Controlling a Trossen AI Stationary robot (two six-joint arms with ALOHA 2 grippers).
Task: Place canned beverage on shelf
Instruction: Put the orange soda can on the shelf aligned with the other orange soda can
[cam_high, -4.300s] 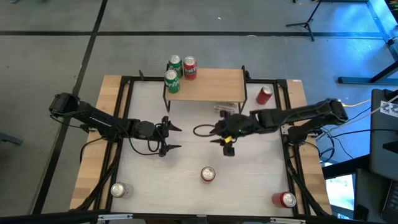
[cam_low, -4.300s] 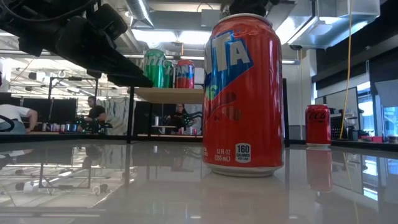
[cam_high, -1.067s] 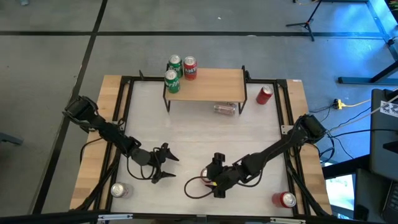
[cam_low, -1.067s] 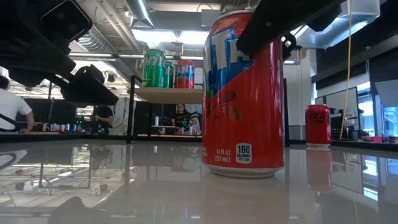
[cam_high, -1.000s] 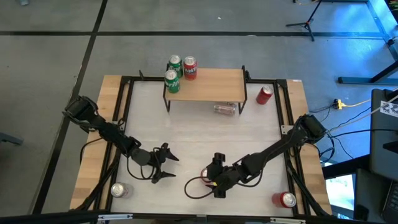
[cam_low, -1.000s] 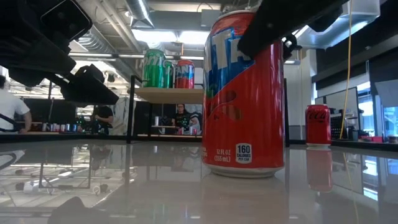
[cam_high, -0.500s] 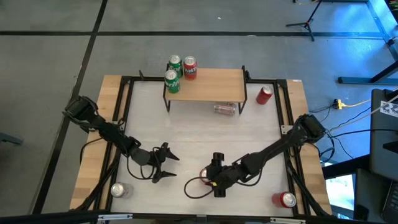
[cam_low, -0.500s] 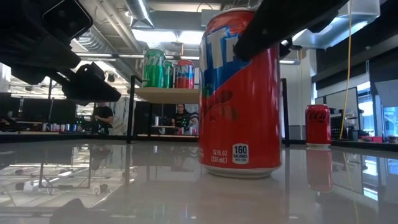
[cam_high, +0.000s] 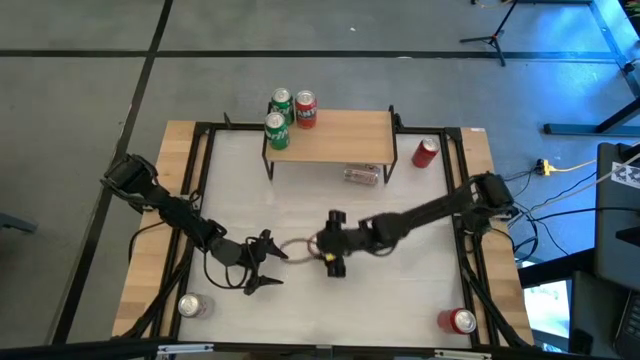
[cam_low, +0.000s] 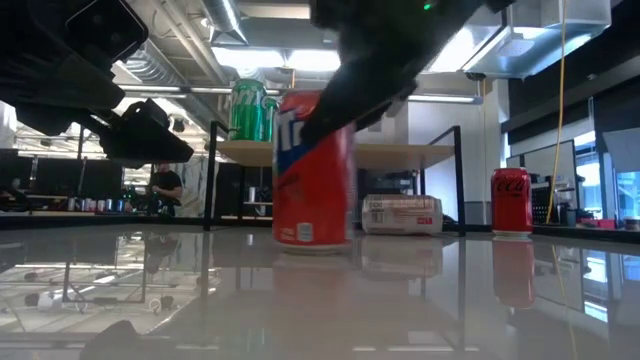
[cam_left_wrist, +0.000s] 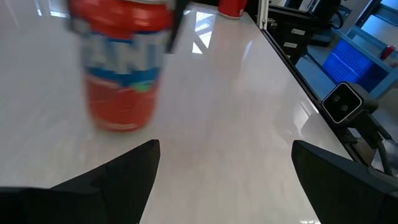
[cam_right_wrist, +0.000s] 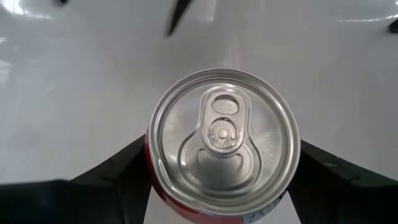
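Now carrying | right gripper (cam_right_wrist: 224, 186) clamps orange can (cam_right_wrist: 224, 146) mid-table | left gripper (cam_high: 270, 262) wide, idle | next: set down near left gripper

The table (cam_high: 400, 300) has a glossy white top that mirrors cans and ceiling lights in the low view, with matt pale wood showing at its left and right edges outside a thin black metal frame. The shelf (cam_high: 335, 138) is a light-wood board, smooth and matt, on thin black metal legs. The orange can (cam_right_wrist: 224, 144) has a shiny printed wall and a bare brushed-metal lid with a pull tab. The right gripper (cam_right_wrist: 224, 180) and left gripper (cam_left_wrist: 221, 165) have dull black fingers that look like plastic. A silvery can (cam_low: 401, 214) lies under the shelf, its metal glossy.
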